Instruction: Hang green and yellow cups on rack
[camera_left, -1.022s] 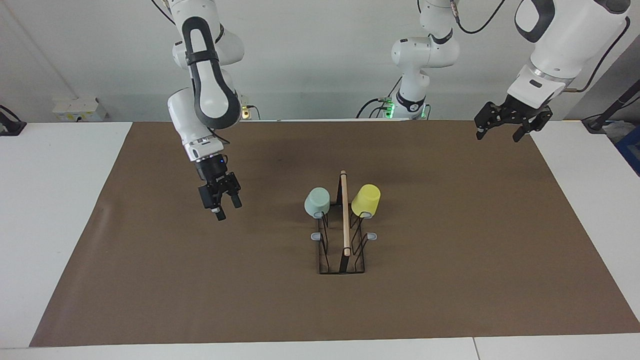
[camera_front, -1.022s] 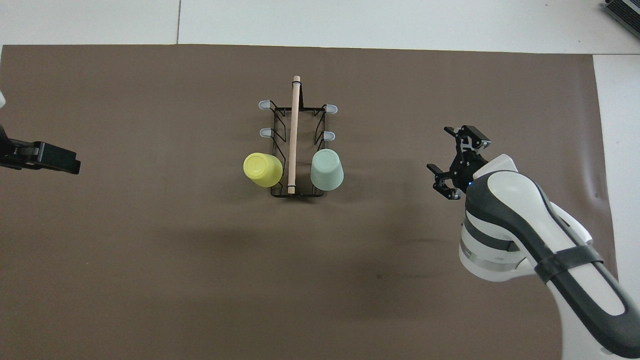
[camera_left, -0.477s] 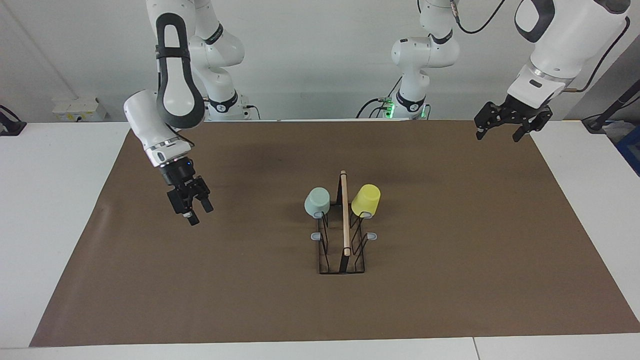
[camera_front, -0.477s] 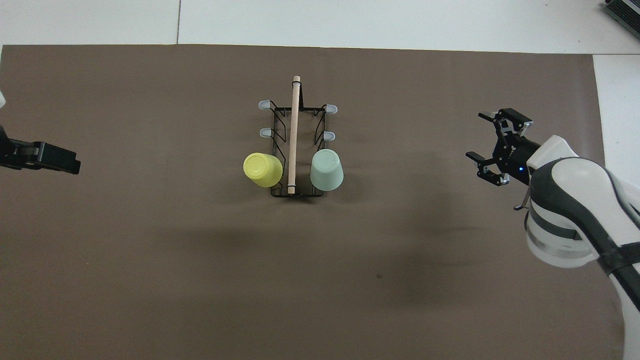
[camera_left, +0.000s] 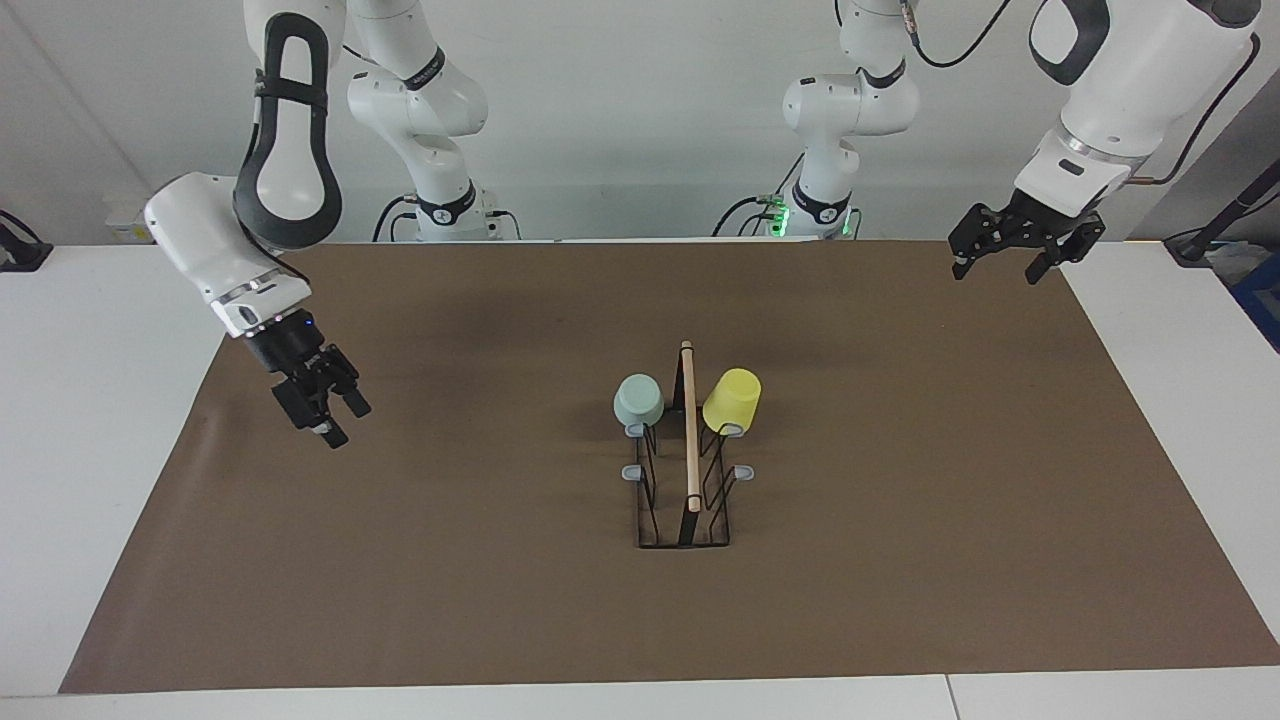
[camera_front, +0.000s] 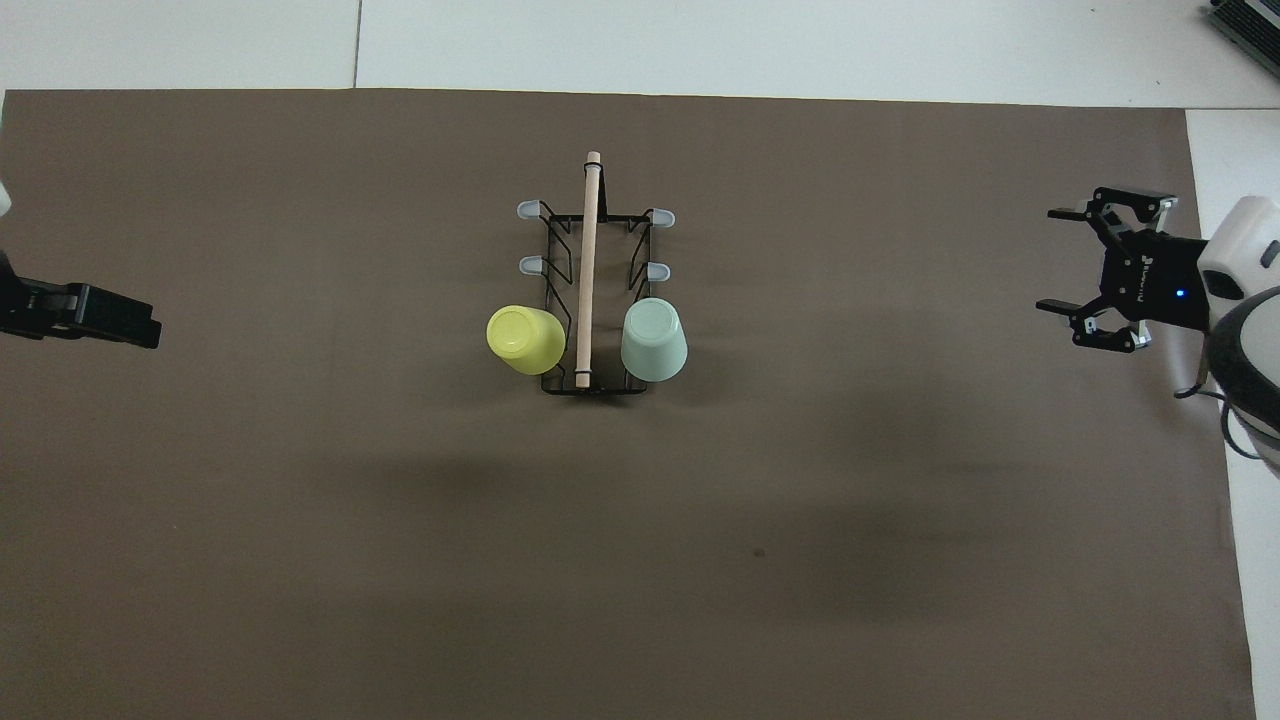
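Note:
The black wire rack (camera_left: 689, 430) (camera_front: 586, 260) with its wooden rod stands mid-mat. The green cup (camera_left: 638, 400) (camera_front: 654, 340) hangs upside down on a prong on the side toward the right arm. On the other side, the yellow cup (camera_left: 732, 400) (camera_front: 524, 338) hangs on a prong toward the left arm. Both cups sit at the rack's end nearer the robots. My right gripper (camera_left: 346, 422) (camera_front: 1062, 260) is open and empty, over the mat's edge at the right arm's end. My left gripper (camera_left: 997, 272) waits open and empty over the mat's edge at the left arm's end.
A brown mat (camera_left: 900, 520) covers most of the white table (camera_left: 90, 420). Several grey-tipped prongs (camera_front: 528, 210) on the rack are bare. Cables and a dark stand (camera_left: 1215, 225) lie by the table edge at the left arm's end.
The right arm has swung away from the rack toward its own end of the table, gripper open and empty. The cups, the rack and the left arm have stayed put.

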